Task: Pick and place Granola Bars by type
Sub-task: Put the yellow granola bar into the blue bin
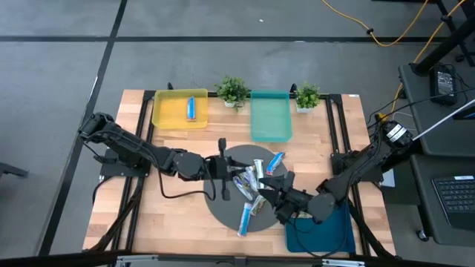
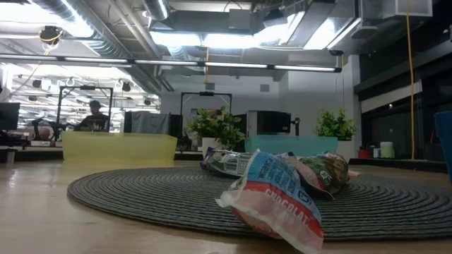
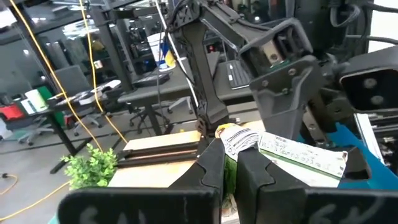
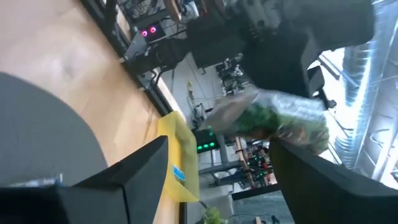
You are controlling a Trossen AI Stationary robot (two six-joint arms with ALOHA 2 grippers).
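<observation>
Several granola bars (image 1: 252,194) lie heaped on a round grey mat (image 1: 223,211) at the table's middle; the low view shows the heap (image 2: 275,190). My left gripper (image 1: 231,172) reaches over the mat from the left and is shut on a silvery bar with green marks (image 3: 298,155). My right gripper (image 1: 276,194) comes from the right, open (image 4: 219,143), with its fingers apart just short of that bar (image 4: 280,118). Neither gripper shows in the low view. My left gripper pinches the green-marked bar by its crimped end (image 3: 239,140) between its two fingers (image 3: 211,168). The fingers come about level from the table's left. The bar sticks out beyond them toward my right gripper. In the right wrist view it stands against the room, off the mat.
A yellow tray (image 1: 167,115) at the far left holds one blue bar (image 1: 191,107). A teal tray (image 1: 271,119) stands at the far middle and a blue tray (image 1: 326,233) at the near right. Two potted plants (image 1: 233,90) (image 1: 307,96) flank the teal tray. A person (image 2: 94,113) sits far off.
</observation>
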